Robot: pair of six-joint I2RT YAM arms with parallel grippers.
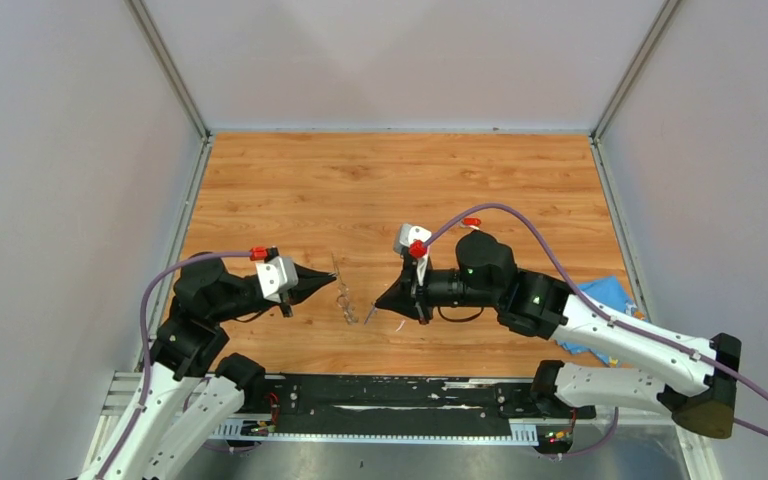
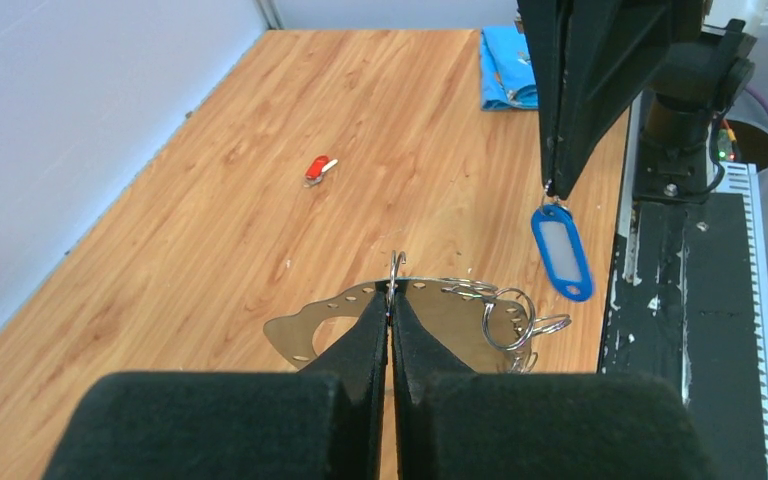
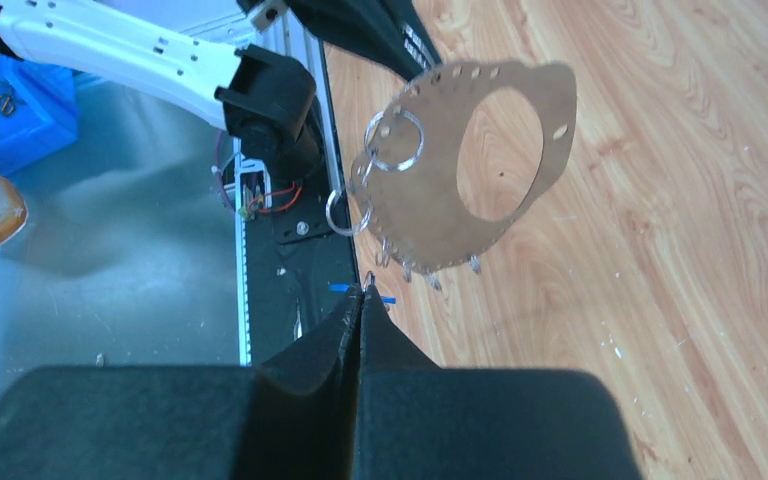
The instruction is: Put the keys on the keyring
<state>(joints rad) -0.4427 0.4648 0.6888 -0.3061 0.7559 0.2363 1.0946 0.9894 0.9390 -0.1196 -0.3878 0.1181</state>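
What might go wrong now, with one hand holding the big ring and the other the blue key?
The left hand pinches the keyring only at its thin edge, so a push might make it swing or slip. The blue key dangles loose below the right hand and might sway past the ring. The red key lies far off on the table while both hands are full.

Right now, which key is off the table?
The blue key: it hangs from the right gripper, beside the keyring. The red key lies on the table, held by nothing.
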